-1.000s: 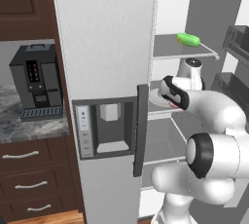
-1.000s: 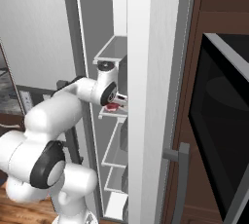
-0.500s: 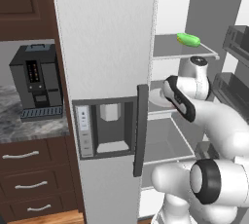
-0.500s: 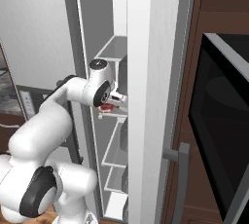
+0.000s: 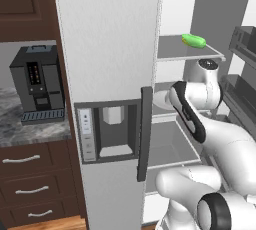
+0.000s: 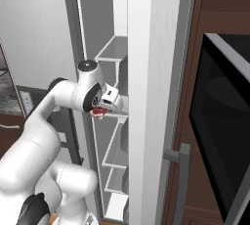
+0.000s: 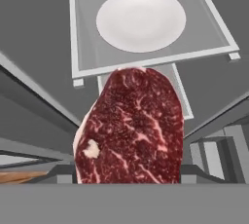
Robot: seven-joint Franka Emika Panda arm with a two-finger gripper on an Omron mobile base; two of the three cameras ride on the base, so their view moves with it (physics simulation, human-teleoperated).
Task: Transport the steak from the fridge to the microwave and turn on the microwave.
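Drawn back and up from the fridge [image 5: 110, 49] shelves since a second ago — gripper [image 6: 108, 106] now just outside the open compartment, jaws pinching the steak [image 7: 130, 128]; seen from the right base view as a red scrap [image 6: 99, 112] under the hand, level with the fridge's middle shelf; white plate [image 7: 141, 19] on a fridge shelf beyond the steak; green vegetable [image 5: 193, 40] on the fridge's upper shelf; microwave [image 6: 227, 121] right of the fridge; coffee machine [image 5: 37, 84] left of the fridge — on the counter.

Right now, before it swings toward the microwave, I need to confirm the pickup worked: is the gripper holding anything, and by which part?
Yes: the gripper holds the steak by its near end, jaws closed on its two sides.
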